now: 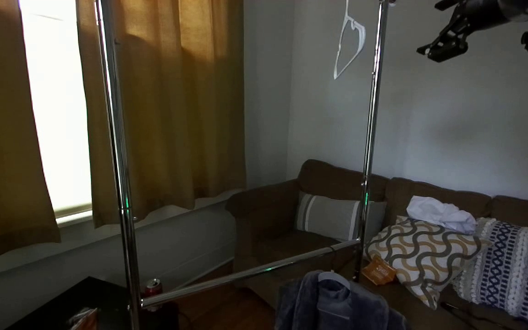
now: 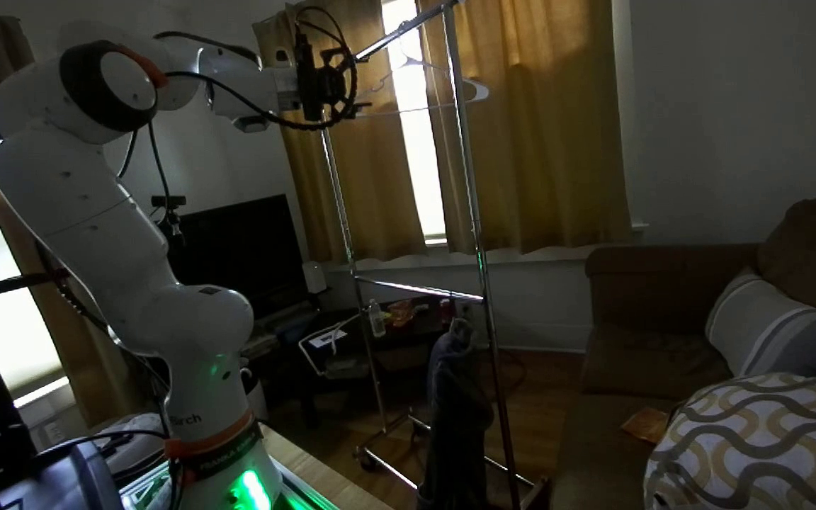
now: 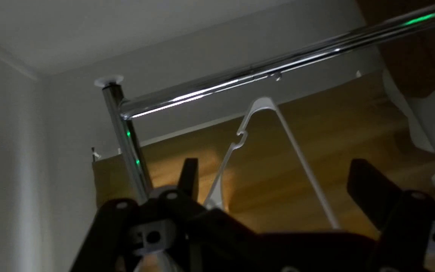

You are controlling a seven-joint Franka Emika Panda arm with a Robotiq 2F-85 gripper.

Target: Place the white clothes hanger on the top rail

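The white clothes hanger [image 1: 361, 40] hangs beneath the top rail [image 2: 388, 39] of a chrome rack [image 2: 475, 227], while the hand [image 3: 275, 161] near it is spread wide and grips nothing. Under the rack's lower rail [image 1: 245, 273] hangs a dark garment [image 1: 335, 302], and a low black surface [image 1: 81, 295] near a bright window [image 1: 60, 114] carries a red can [image 1: 153, 288], a bottle [image 2: 377, 320] and an orange packet [image 2: 402, 312]. Mustard curtains [image 1: 163, 105] flank the window, and a brown sofa [image 1: 268, 204] holds patterned cushions [image 1: 424, 247] and a crumpled white cloth [image 1: 440, 214].
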